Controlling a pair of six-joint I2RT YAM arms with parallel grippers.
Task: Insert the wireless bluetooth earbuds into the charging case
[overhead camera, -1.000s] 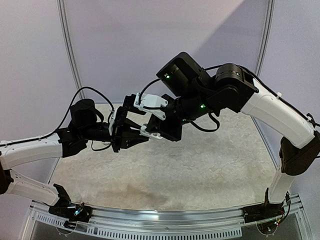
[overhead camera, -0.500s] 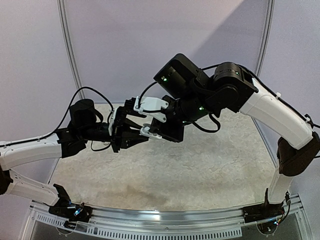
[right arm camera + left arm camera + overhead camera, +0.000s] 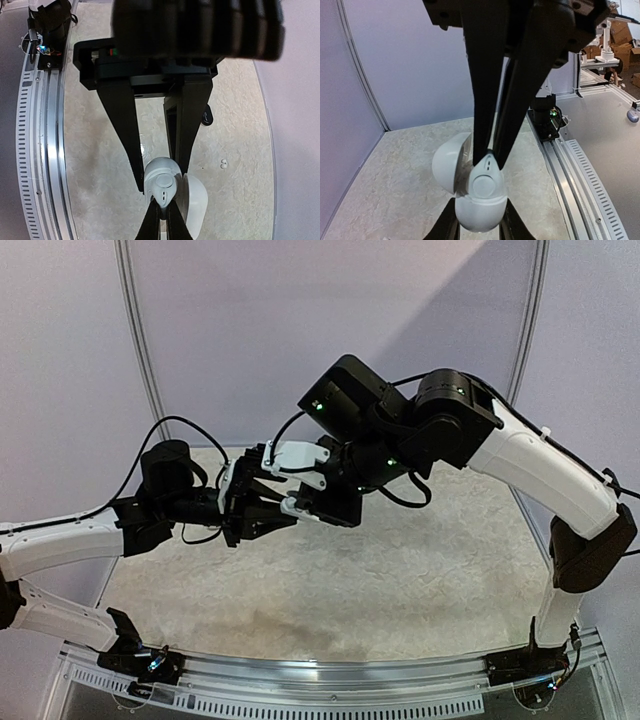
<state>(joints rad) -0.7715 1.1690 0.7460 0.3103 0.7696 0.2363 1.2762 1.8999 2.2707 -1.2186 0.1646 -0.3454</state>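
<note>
The open white case (image 3: 477, 214) is held clamped in the left hand (image 3: 479, 225), raised above the middle of the table (image 3: 420, 570). A white earbud (image 3: 487, 179) is pinched in the closed right hand (image 3: 163, 215) and is set against the case's open top.
</note>
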